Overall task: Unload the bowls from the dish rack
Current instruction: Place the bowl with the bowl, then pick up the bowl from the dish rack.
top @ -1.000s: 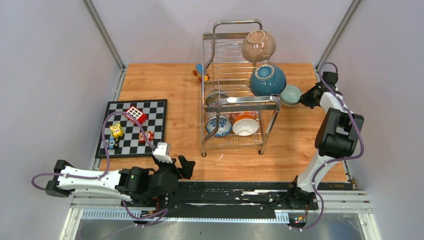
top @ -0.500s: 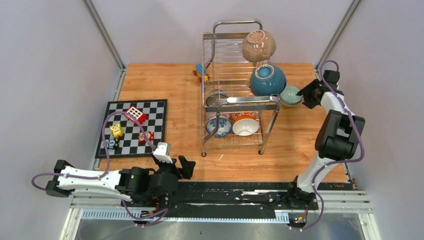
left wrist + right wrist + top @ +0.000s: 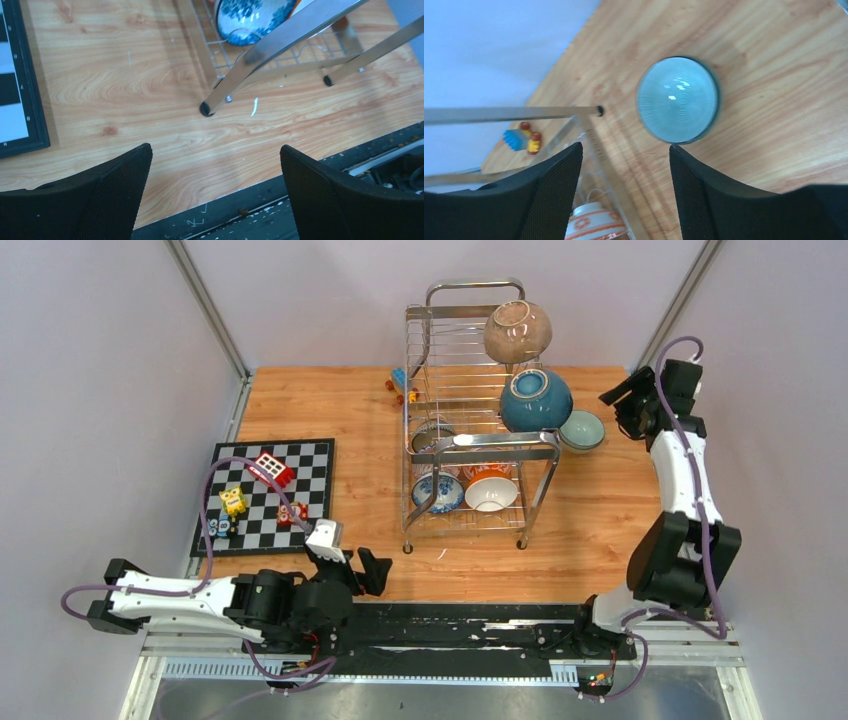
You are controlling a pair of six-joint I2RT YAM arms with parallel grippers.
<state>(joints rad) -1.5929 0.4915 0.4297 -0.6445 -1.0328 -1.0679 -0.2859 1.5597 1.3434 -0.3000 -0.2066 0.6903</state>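
Toy blocks (image 3: 401, 386) behind dish rack (image 3: 485, 444); mint bowl (image 3: 677, 99) beside it, below right end effector (image 3: 623, 150), spread, empty

Your tabletop (image 3: 330, 410) reads as pale orange wood grain. The dish rack (image 3: 480, 448) is bright chrome throughout. In it you have a brown speckled bowl (image 3: 518, 331), a dark teal bowl (image 3: 536, 400), a blue-and-white bowl (image 3: 437, 493) with a painted pattern, and an orange-and-white bowl (image 3: 595, 225) with an orange band on white. The mint green bowl (image 3: 677, 99) near the tabletop's right edge shows fine concentric ribbing. Your board (image 3: 310, 455) near the left edge is chequered black and white, and it carries a red block (image 3: 272, 469) and a yellow block (image 3: 233, 501).
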